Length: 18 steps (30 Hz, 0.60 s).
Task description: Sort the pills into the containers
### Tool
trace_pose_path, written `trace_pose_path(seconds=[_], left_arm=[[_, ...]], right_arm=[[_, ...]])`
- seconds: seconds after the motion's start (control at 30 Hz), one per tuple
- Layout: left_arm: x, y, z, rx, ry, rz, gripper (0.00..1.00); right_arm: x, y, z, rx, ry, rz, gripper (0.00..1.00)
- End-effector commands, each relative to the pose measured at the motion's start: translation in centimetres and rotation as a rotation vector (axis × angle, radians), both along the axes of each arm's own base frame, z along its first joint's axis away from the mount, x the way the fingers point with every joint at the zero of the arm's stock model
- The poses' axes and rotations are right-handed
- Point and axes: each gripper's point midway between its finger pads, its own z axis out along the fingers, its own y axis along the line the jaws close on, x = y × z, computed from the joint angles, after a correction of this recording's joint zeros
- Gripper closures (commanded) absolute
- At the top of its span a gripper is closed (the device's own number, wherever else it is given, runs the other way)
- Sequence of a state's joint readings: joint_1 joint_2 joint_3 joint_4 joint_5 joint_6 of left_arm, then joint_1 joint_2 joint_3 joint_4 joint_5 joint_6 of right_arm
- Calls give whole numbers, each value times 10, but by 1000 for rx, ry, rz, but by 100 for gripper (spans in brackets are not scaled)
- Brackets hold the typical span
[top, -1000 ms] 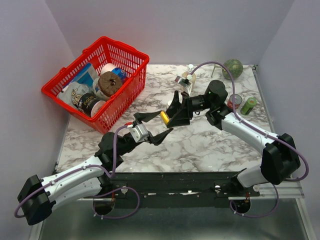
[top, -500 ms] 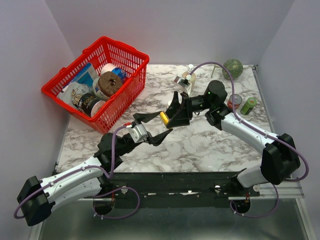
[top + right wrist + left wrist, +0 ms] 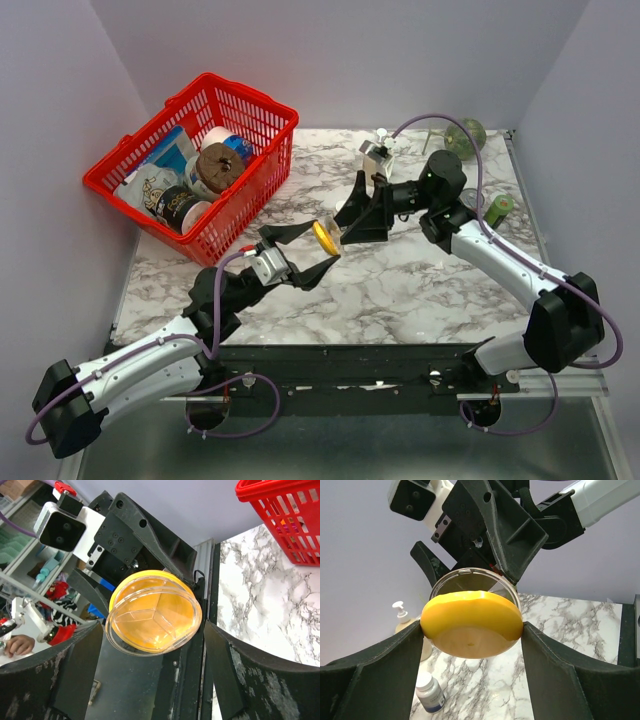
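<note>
My left gripper [image 3: 316, 246] is shut on a shallow clear round dish with a yellow lid [image 3: 325, 238] and holds it on edge above the table. In the left wrist view the dish [image 3: 472, 625] sits tight between both fingers [image 3: 380, 680]. My right gripper [image 3: 358, 218] is open and faces the dish's clear, divided side [image 3: 152, 612]. Its fingers [image 3: 260, 680] stand apart from the dish. The white pill bottle [image 3: 430, 695] stands on the marble below. No pills show in any view.
A red basket [image 3: 262, 120] full of groceries stands at the back left. The beige pump bottle [image 3: 402, 622] stands at the back near the pill bottle. A green ball [image 3: 467, 135] and a small green can [image 3: 497, 209] are at the back right.
My right gripper has opened wider and stays close to the dish. My left gripper has lifted the dish slightly and tilted it.
</note>
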<state>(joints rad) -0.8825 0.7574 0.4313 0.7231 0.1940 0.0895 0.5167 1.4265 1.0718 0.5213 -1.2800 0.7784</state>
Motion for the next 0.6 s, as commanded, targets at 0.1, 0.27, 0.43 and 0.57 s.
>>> trace_pose_path(seconds=[0.1,0.27,0.43,0.57], left_arm=[[0,6,17,-32,-57,18,91],[1,7,14,1,-58,33,91],[3,11,13,22,-69,56,91],[5,11,11,31,-68,62,91]], right_arm=[[4,-2,6,-19,2,-41,11],[22,-7,2,-70,12,-151,12],[36,-12,-7,-117,-15,-243,16],[40,-15,-15,-164,-10,-282,21]])
